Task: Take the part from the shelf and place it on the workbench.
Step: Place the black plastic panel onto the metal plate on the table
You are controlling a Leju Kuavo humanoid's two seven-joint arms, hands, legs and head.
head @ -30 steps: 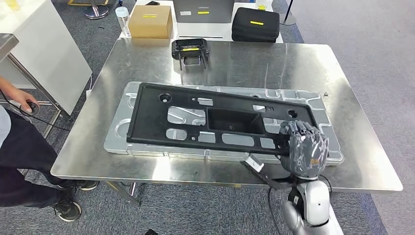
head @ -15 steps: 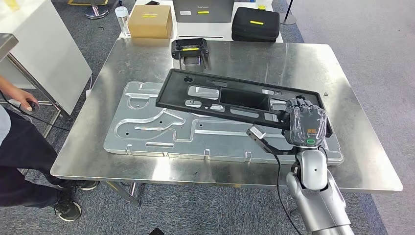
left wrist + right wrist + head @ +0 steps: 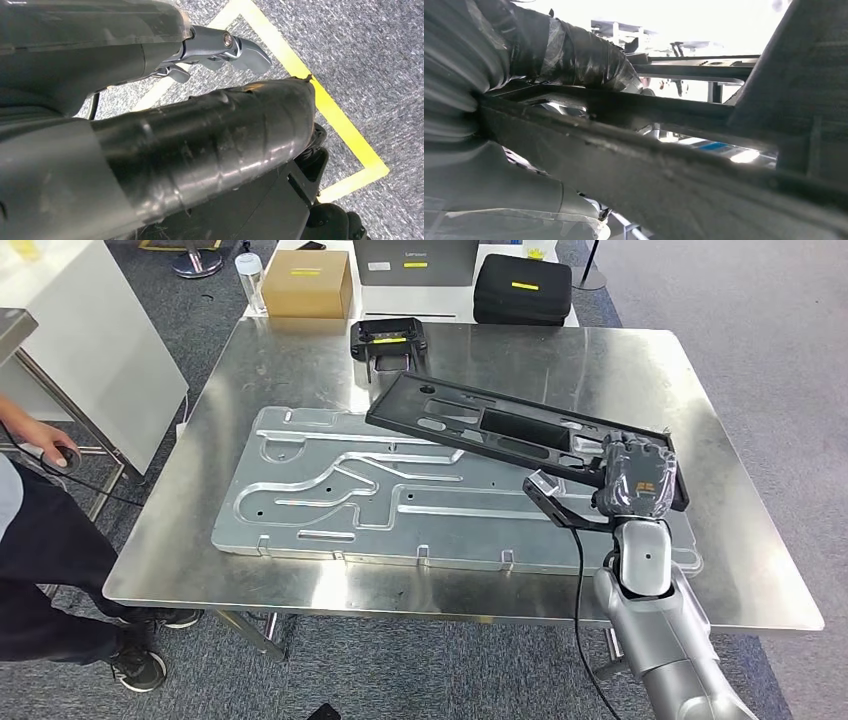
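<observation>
**Matt black plastic over brushed steel**

The part (image 3: 500,430) reads as matt black plastic, its edge rough and slightly grainy up close in the right wrist view. The right hand (image 3: 634,480) gripping it shows dark fingers under a glossy clear film, on a smooth silver metal arm. The counter (image 3: 300,370) is brushed steel, reflective. The fixture plate (image 3: 330,500) is duller grey metal with milled grooves. Behind: a plain cardboard box (image 3: 307,284) and grey speckled carpet (image 3: 790,390).
</observation>
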